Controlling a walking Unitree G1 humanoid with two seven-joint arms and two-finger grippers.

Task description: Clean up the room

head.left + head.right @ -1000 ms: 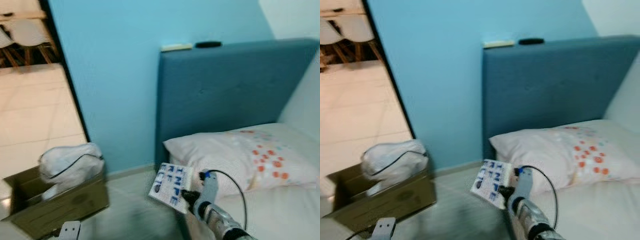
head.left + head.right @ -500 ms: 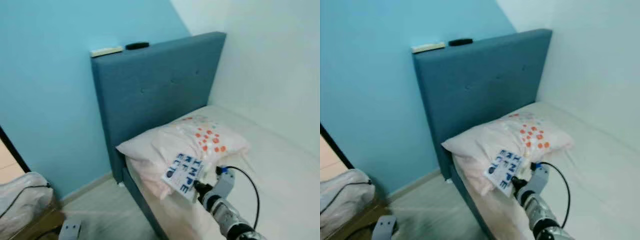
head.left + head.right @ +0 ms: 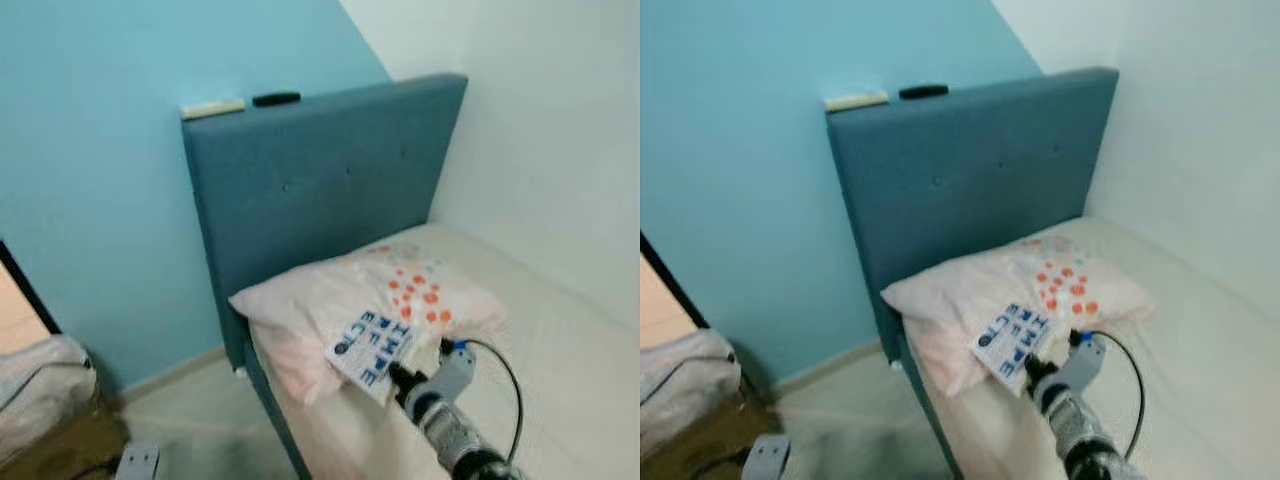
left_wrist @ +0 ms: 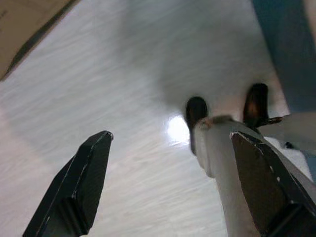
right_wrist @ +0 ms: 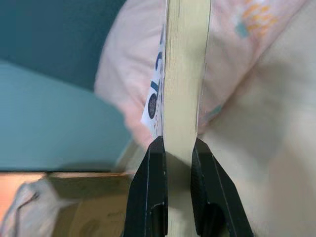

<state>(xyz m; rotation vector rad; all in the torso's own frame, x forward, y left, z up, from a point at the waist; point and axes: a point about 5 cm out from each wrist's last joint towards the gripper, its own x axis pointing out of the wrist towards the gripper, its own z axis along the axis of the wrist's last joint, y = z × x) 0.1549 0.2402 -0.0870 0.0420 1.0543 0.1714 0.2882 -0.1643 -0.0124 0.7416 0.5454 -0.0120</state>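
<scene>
A white book with blue letters stands out over the bed's near corner, in front of the pillow, held by one edge. My right gripper is shut on it; in the right wrist view the two fingers pinch the book's cream page edge. Behind it, a pale pillow with orange dots lies against the blue headboard. My left gripper hangs open over the pale floor, nothing between its fingers.
A cream flat item and a black one rest on top of the headboard. A cardboard box with a white bag stands on the floor at the lower left, by a doorway. White wall runs along the bed's right.
The view has swung right, from the box and doorway to the bed and white wall. The book stays in my right gripper, now in front of the pillow.
</scene>
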